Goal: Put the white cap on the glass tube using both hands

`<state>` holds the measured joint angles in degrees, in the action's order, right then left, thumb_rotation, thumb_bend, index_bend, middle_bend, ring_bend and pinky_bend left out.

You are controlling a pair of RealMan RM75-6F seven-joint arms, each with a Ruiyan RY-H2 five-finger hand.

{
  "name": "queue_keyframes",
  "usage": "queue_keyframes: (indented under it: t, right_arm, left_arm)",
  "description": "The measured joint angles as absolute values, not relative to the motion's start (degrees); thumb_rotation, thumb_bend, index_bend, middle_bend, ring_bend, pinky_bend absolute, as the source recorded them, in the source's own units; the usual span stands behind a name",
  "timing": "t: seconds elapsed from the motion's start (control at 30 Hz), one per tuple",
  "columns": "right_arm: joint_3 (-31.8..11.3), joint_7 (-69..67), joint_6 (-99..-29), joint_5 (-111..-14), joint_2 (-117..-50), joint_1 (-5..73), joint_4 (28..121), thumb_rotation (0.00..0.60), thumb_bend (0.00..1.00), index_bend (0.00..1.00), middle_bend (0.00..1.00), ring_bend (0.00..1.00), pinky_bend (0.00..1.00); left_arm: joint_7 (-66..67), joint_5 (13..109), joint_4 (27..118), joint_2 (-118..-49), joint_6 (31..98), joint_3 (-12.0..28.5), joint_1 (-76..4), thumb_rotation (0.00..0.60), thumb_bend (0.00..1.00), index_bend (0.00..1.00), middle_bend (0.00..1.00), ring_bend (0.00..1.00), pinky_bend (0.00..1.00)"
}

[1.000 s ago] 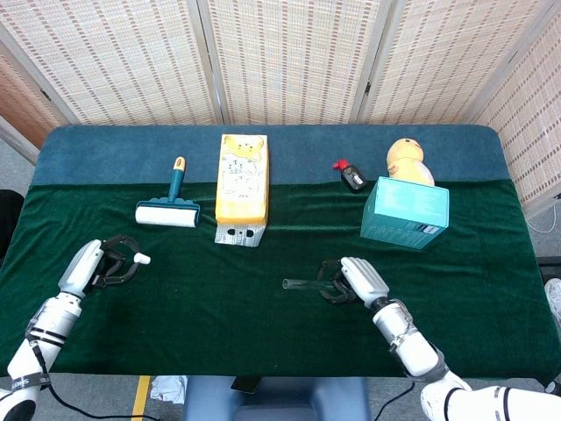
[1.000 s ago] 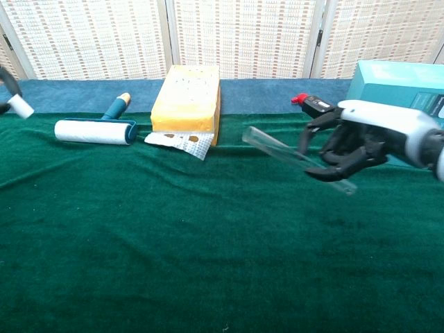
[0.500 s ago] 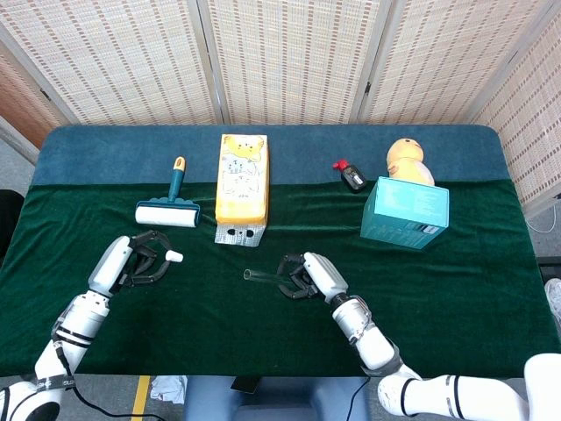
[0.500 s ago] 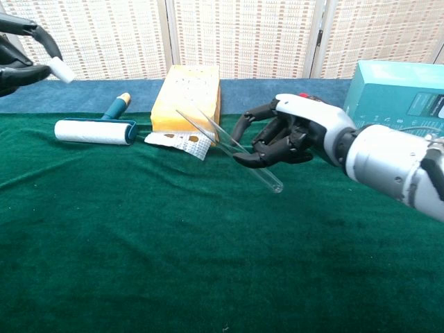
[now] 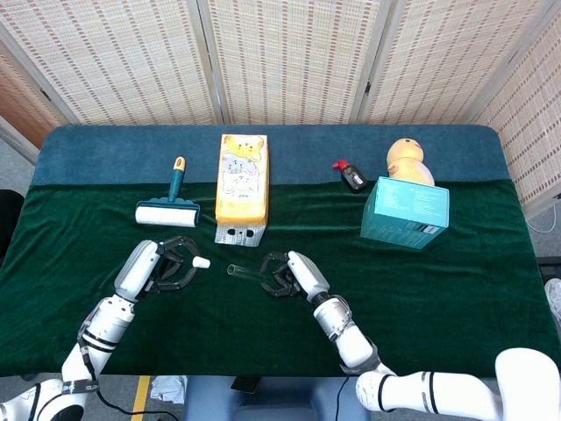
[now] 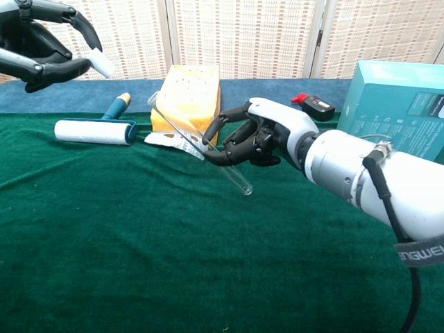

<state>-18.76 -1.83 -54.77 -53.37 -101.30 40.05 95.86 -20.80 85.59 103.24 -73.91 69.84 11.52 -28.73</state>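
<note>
My right hand (image 5: 287, 274) (image 6: 258, 134) grips a clear glass tube (image 6: 198, 141) (image 5: 243, 271) above the green cloth. The tube slants, its open end up and to the left, its rounded end down to the right. My left hand (image 5: 160, 267) (image 6: 43, 47) pinches the small white cap (image 5: 202, 262) (image 6: 103, 66) between its fingertips. The cap hangs a short way left of the tube's open end, not touching it. Both hands are near the table's middle front in the head view.
A lint roller (image 5: 168, 210) lies at the back left. A yellow box (image 5: 242, 186) with a blister pack (image 5: 239, 235) stands behind the hands. A teal box (image 5: 407, 214), a small black bottle (image 5: 352, 175) and a yellow duck toy (image 5: 409, 160) sit at the back right.
Both hands have moved toward each other. The right hand carried the tube leftward and the left hand brought the cap rightward, so the gap between cap and tube has narrowed.
</note>
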Motion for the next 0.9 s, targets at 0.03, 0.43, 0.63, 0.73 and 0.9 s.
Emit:
queue_keyframes:
  t: [0.03,0.43,0.63,0.73,0.9]
  right_arm:
    - [-18.77,-1.74,-54.75,-53.25,-101.41,40.16,95.8,0.6,0.89,0.76,0.93,1.0,1.0]
    - [-19.05,-0.01,-54.9,-52.28,-102.13,41.4,95.96,0.6,0.89,0.76,0.93,1.0,1.0]
    - [-19.21,0.81,-55.3,-51.68,-102.6,41.9,95.92,0.6,0.89,0.76,0.93,1.0,1.0]
    - [-19.18,1.09,-55.38,-51.51,-102.8,42.09,95.92,0.6,0.89,0.76,0.93,1.0,1.0]
    - [-19.16,1.14,-55.56,-51.5,-103.06,42.25,96.13,0.6,0.89,0.76,0.93,1.0,1.0]
  left_arm:
    - [-20.08,85.85,103.09,-74.21,70.01,11.44,-28.84,0.6,0.57,0.61,1.0,0.9,0.85]
    - [-13.75,88.46,101.73,-75.89,70.84,10.28,-30.4,0.6,0.57,0.61,1.0,0.9,0.85]
    - [-12.53,89.07,101.56,-76.37,71.18,9.76,-30.83,0.6,0.57,0.61,1.0,0.9,0.85]
    - [-12.55,89.03,101.43,-76.43,71.18,9.6,-30.94,0.6,0.57,0.61,1.0,0.9,0.85]
    - [-12.77,88.72,101.06,-76.46,71.21,9.47,-31.07,0.6,0.57,0.62,1.0,0.9,0.85]
